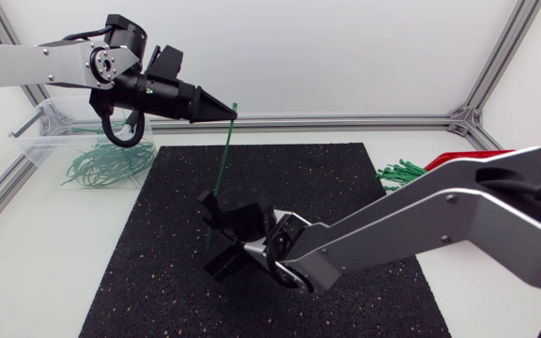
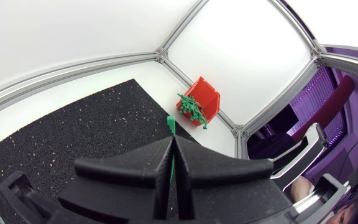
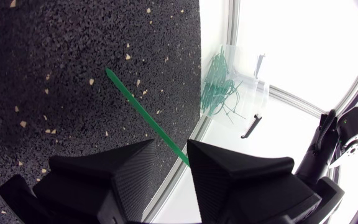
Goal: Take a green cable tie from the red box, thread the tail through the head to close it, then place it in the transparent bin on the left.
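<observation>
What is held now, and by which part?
The left gripper is shut on the green cable tie just behind its head; right gripper is open, the tail passing between its fingers.

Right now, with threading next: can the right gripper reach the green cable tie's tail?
Probably yes: the green cable tie hangs from the shut left gripper, its tail between the right gripper's open fingers, nothing blocking.

We see bright, even light across the black mat (image 1: 186, 282). Behind the mat the white walls (image 1: 346, 56) glow nearly washed out. Shadows beside the mat are faint.
</observation>
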### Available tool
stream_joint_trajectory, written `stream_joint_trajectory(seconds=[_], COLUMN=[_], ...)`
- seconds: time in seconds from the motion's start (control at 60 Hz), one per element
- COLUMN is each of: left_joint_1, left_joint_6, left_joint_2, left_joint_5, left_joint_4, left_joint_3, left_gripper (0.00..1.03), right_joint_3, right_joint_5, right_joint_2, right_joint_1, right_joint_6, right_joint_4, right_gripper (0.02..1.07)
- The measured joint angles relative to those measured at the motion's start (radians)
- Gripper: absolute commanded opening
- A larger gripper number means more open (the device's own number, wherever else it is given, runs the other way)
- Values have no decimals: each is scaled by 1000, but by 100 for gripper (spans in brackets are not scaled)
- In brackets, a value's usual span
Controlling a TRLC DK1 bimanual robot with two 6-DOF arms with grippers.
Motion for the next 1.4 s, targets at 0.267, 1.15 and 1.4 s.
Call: stream_joint_trajectory(seconds=[0.267,1.15,1.4], left_joint_1=[0,0,0], left_joint_6=[1,3,7], left_joint_2=[0,0,0], left_joint_5=[0,0,0], left_joint_4=[0,0,0], left_joint_3=[0,0,0], left_gripper=[3,3,3], right_joint_3=[-6,-18,-18], right_joint_5=[-9,-22,-35], right_joint_2=[30,74,81], right_joint_1=[25,45,49], right_joint_6=[-10,-35,-47], right_joint_4=[17,72,109], right_gripper=[38,26,25])
